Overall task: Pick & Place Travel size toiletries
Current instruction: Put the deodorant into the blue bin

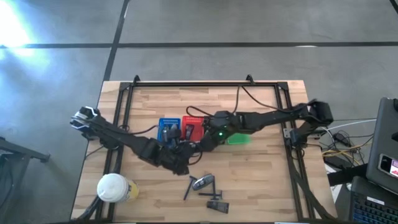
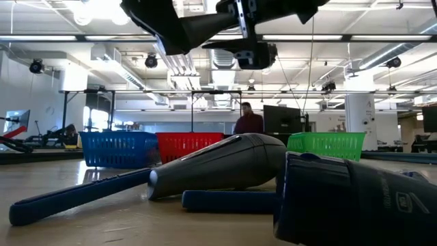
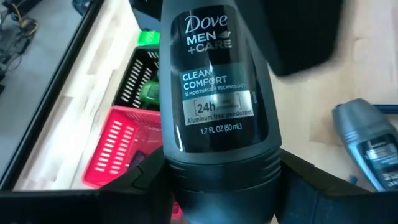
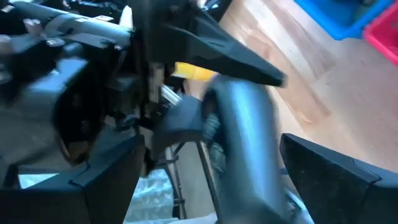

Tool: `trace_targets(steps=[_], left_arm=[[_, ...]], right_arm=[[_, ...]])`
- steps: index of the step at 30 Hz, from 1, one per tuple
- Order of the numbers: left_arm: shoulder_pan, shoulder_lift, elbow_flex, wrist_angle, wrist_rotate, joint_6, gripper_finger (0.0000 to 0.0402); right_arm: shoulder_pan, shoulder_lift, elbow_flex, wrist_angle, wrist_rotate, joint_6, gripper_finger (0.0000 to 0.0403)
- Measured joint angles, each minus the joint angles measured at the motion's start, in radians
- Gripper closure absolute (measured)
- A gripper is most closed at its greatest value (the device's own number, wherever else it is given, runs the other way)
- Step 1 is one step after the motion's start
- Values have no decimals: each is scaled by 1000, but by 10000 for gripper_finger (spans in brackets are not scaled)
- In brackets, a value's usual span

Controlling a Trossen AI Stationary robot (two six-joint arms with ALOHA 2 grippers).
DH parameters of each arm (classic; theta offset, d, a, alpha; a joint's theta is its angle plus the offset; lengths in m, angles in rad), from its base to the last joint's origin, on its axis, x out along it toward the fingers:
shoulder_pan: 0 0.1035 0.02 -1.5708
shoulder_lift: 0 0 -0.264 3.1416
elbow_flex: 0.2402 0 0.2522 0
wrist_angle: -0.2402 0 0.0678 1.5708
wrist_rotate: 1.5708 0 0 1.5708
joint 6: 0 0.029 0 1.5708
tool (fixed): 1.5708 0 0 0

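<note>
Wooden table [image 1: 261, 180]: left fingers [image 3: 149, 186] clamp deodorant bottle [image 3: 217, 93]; right fingers' [image 4: 323, 180] state unclear.

Lighting: bright, even, from ceiling strip lights [image 2: 382, 39]. Glare: 1 white patch on floor [image 1: 15, 25]. Blur: right wrist view smeared. Focus: near dark bottles [image 2: 225, 164] soft; deodorant label [image 3: 214, 81] sharp.

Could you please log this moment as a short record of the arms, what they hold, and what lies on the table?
left gripper: shut on a dark deodorant bottle labelled Dove Men+Care
right gripper: near the left one at mid-table; grip unclear
baskets: blue basket, red basket, green basket in a row
loose items: razors and bottles on the table's near side
other: white-lidded container at the near left corner
</note>
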Motion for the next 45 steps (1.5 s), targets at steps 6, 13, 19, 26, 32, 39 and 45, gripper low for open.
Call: trace_targets(steps=[6,13,19,26,32,39,45], left_arm=[[-2,-1,0,-16,-12,-1,198],[-5,-2,0,-40,-26,-5,198],[-5,-3,0,-43,-25,-4,198],[-4,-3,0,-92,-8,-71,198],[-6,-6,-54,-158,32,-219,198],[23,-31,-126,-382,61,-650,198],[152,-206,-318,-195,210,-913,198]], right_arm=[[-6,43,39,-5,-13,0,74],[-11,51,34,-5,-14,18,162],[-12,52,32,-8,-5,18,225],[-11,52,31,-7,10,-18,198],[-13,31,31,-82,44,-56,124],[-12,-59,30,-301,177,-145,60],[-13,-185,10,-439,300,-185,38]])
